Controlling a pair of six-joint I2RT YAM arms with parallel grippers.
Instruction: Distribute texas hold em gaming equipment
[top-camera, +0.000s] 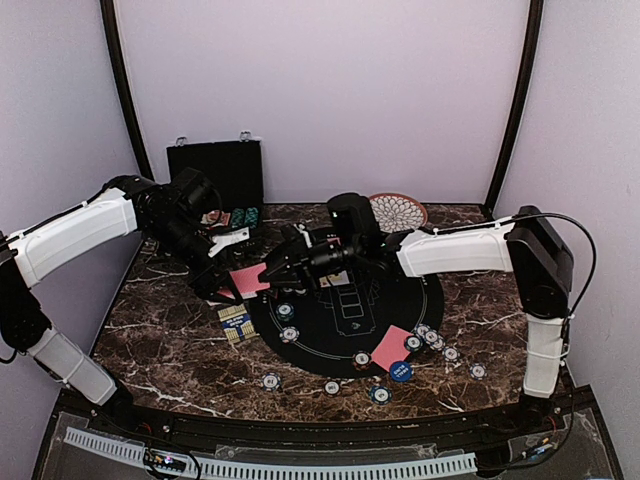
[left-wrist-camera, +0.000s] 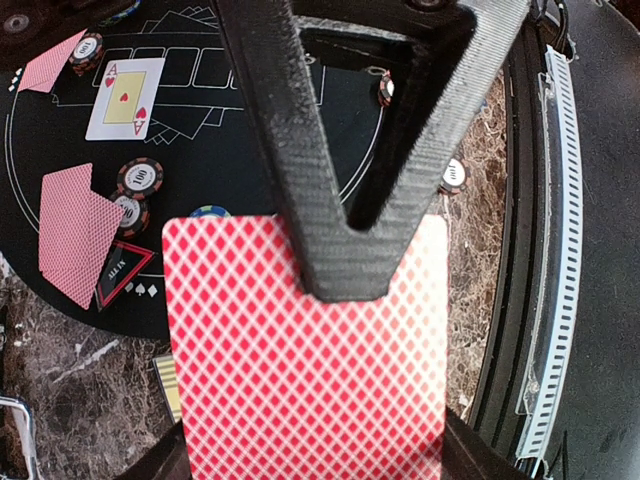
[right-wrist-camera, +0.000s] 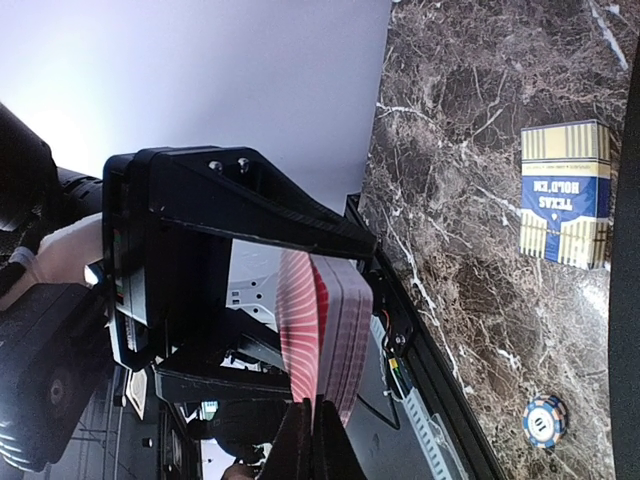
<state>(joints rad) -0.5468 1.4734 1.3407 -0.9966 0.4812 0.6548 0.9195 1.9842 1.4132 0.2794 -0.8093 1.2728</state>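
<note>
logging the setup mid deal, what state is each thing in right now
left gripper: shut on deck
right gripper: shut on deck's edge
deck: held off the table
case: open, lid upright
ace: face up on mat
box: lying flat on table

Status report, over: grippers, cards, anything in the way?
Left gripper shut on cards. Right gripper shut on their edge. Nothing in the way seen.

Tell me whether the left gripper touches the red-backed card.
Touching. In the left wrist view the left gripper is shut on the red-backed card, its fingers on either side of the deck at the picture's bottom.
</note>
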